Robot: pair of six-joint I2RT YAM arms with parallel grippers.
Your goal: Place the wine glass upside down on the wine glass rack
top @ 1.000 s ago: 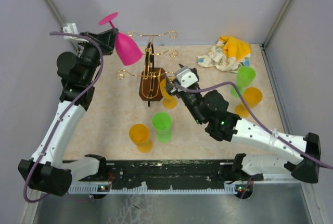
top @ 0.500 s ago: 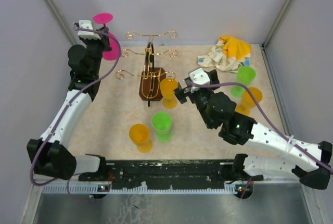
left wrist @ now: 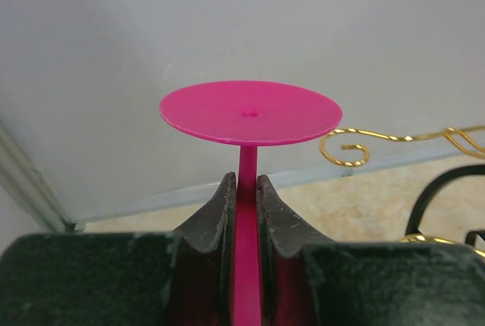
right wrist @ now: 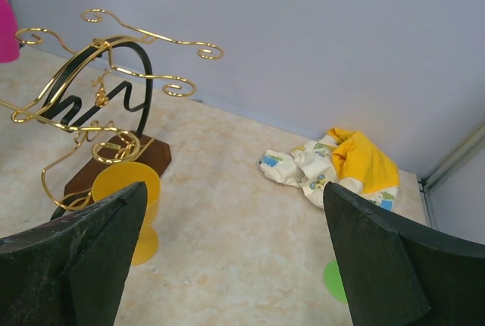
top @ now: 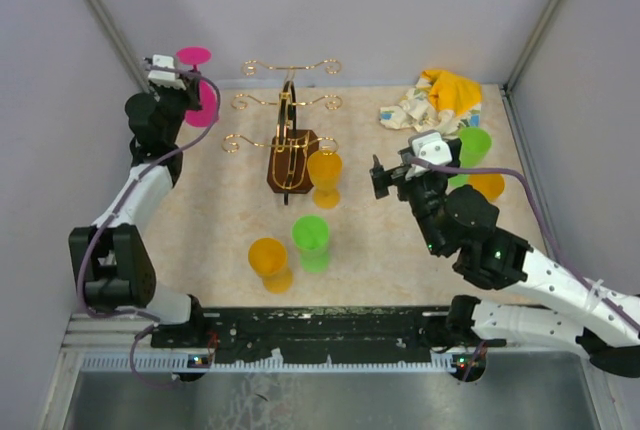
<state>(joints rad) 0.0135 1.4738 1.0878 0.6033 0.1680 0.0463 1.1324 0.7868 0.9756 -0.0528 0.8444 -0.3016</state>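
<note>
My left gripper (top: 186, 85) is shut on the stem of a pink wine glass (top: 200, 80) held upside down, foot up, at the far left, left of the rack. In the left wrist view the jaws pinch the pink stem (left wrist: 246, 189) under the round foot (left wrist: 250, 111). The wine glass rack (top: 288, 140), gold wire on a dark brown wooden base, stands mid-table; it also shows in the right wrist view (right wrist: 106, 98). My right gripper (top: 385, 178) is open and empty, right of the rack.
An orange glass (top: 325, 176) stands beside the rack base. A green glass (top: 312, 242) and an orange glass (top: 270, 263) stand nearer. A green glass (top: 472, 147) and an orange one (top: 486, 186) are at right. A crumpled cloth (top: 438, 100) lies at back right.
My left gripper turned the pink glass from tilted to foot-up and drew it back to the far left corner. My right gripper pulled away rightward from the rack.
</note>
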